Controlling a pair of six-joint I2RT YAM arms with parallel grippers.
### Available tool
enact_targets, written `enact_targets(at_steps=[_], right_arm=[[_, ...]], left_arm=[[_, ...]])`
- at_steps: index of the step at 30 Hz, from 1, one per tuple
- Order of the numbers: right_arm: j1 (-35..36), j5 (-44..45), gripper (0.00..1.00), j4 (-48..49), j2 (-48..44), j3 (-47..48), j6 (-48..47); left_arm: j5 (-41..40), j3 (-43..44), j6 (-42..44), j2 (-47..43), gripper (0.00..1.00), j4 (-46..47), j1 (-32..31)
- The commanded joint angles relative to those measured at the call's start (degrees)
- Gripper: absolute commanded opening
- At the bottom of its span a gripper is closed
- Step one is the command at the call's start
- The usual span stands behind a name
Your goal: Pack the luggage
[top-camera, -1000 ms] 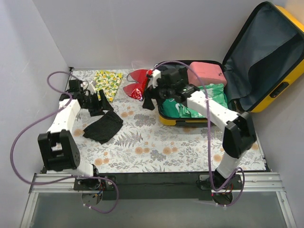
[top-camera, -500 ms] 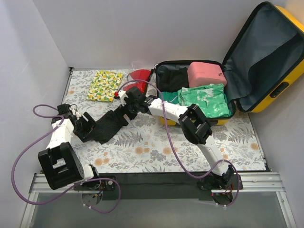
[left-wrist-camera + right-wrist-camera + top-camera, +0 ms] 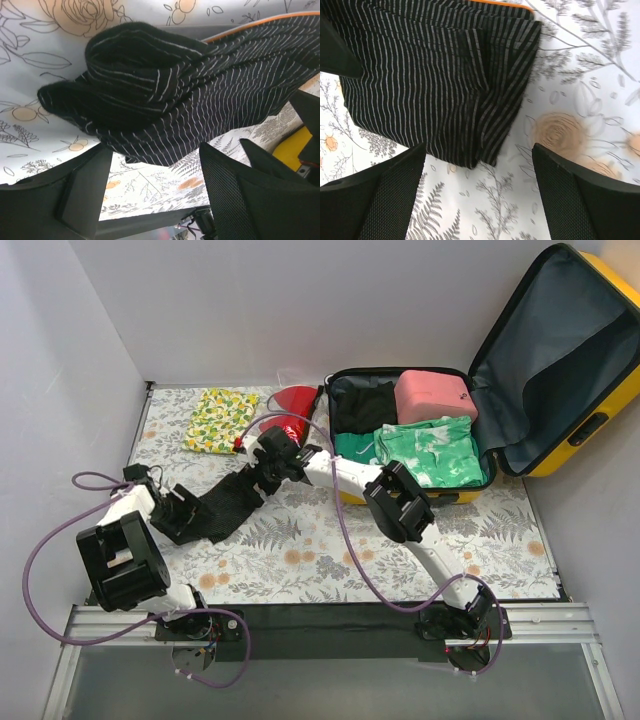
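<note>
The yellow luggage (image 3: 350, 495) lies open at the right, lid up, holding a pink case (image 3: 432, 395), a green shirt (image 3: 430, 450) and a dark garment. A black striped garment (image 3: 225, 505) lies folded on the floral table. My left gripper (image 3: 183, 508) is at its left end, open, with the garment (image 3: 165, 95) just ahead of the empty fingers (image 3: 235, 200). My right gripper (image 3: 262, 472) hangs over the garment's right end, open. The striped corner (image 3: 440, 75) lies just beyond its fingers (image 3: 380, 200), and only tablecloth shows between them.
A lemon-print cloth (image 3: 220, 418) and a red item (image 3: 290, 405) lie at the back of the table. Grey walls close off the left, back and right. The right arm stretches across the table from the luggage's front.
The right arm came down from beside the luggage to the garment's right end. The left arm drew back and down to the garment's left end. Both grippers stay open.
</note>
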Motion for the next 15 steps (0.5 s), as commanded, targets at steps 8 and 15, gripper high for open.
enact_targets(at_steps=[8,15], right_arm=[[2.62,-1.30,0.51,2.49,3.51,4.48,1.71],[1.48,2.39,0.01,1.87,-0.87,5.63,-1.01]], left_arm=[[4.23,-2.56,-1.86,2.34,0.51,6.86,-0.44],[8.10,-0.99,-1.95,-0.56,0.00,12.48,-6.58]])
